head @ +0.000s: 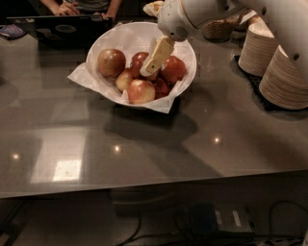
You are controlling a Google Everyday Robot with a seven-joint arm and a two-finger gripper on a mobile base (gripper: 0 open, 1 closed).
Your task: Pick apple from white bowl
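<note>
The white bowl (104, 42), lined with crumpled white paper, stands at the back middle of the grey table. The large dull brownish-red apple (111, 62) lies at the bowl's left side. Shiny deep-red apples (174, 69) lie in the middle and at the right, and a pink-yellow apple (142, 91) lies at the front. My gripper (155, 58) reaches down from the upper right on a white arm. It hangs over the middle of the bowl, just above the red apples and to the right of the brownish apple.
Stacked white paper bowls (285, 77) stand at the right edge, with another stack (257, 48) behind them. A wicker basket (219, 30) sits behind the arm. A dark laptop (57, 29) and a person's hands (67, 7) are at the back left.
</note>
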